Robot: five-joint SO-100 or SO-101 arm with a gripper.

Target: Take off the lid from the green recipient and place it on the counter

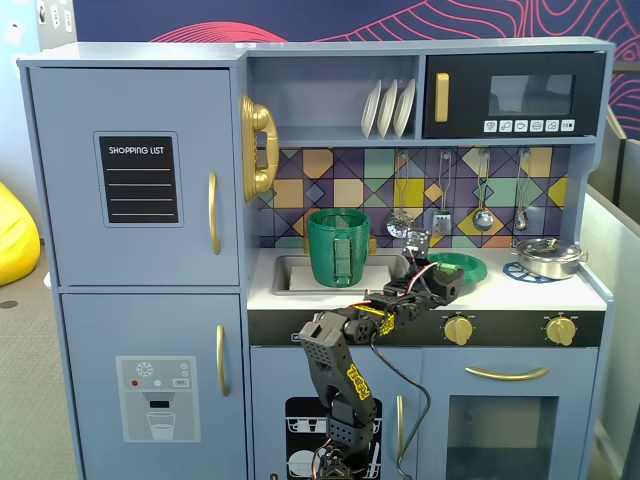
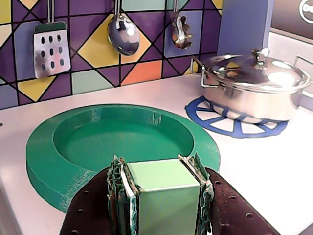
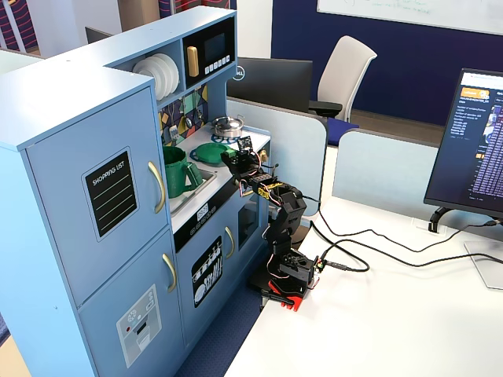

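The arm (image 1: pixel 345 375) rises from its base, bends at the elbow and reaches forward over the table's front edge. Its gripper (image 2: pixel 161 196) is low, fingers (image 2: pixel 117 188) clamped on a pale green block.

Setting: office room. A dark blue wall (image 3: pixel 409 47) stood behind a white office chair (image 3: pixel 346 75); grey partitions (image 3: pixel 302 137) adjoined a white desk (image 3: pixel 409 314); a monitor (image 3: pixel 471 141) was lit; a yellow beanbag (image 1: pixel 15 235) sat on the floor.
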